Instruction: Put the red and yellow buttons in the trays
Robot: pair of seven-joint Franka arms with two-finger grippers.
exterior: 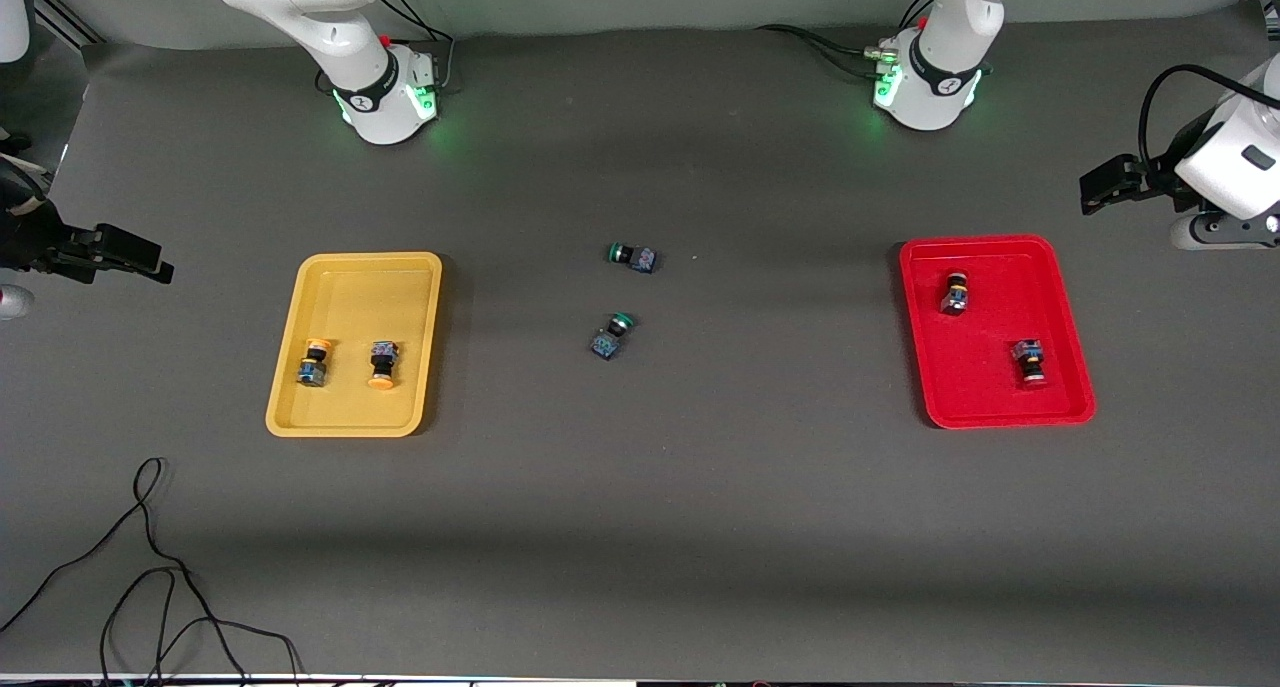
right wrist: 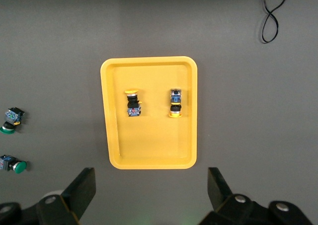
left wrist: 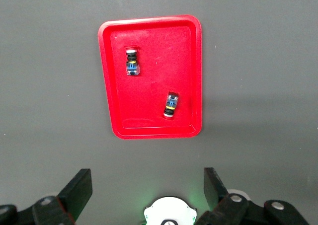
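Note:
The yellow tray (exterior: pixel 370 287) (right wrist: pixel 154 140) lies toward the right arm's end of the table. It holds two yellow-capped buttons on their sides, one (exterior: pixel 314 362) (right wrist: pixel 176 104) beside the other (exterior: pixel 382 364) (right wrist: pixel 132 105). The red tray (exterior: pixel 1000 267) (left wrist: pixel 154 51) lies toward the left arm's end. In it lie two dark-bodied buttons, one (exterior: pixel 955 292) (left wrist: pixel 132 62) farther from the front camera than the other (exterior: pixel 1028 360) (left wrist: pixel 171 106). My right gripper (exterior: pixel 150 262) (right wrist: pixel 150 175) hangs open and empty, high over the table's end beside the yellow tray. My left gripper (exterior: pixel 1100 187) (left wrist: pixel 147 178) hangs open and empty, high beside the red tray.
Two green-capped buttons lie on the bare mat midway between the trays, one (exterior: pixel 633 256) (right wrist: pixel 12 164) farther from the front camera than the other (exterior: pixel 612 335) (right wrist: pixel 11 119). A black cable (exterior: pixel 150 567) loops near the front edge at the right arm's end.

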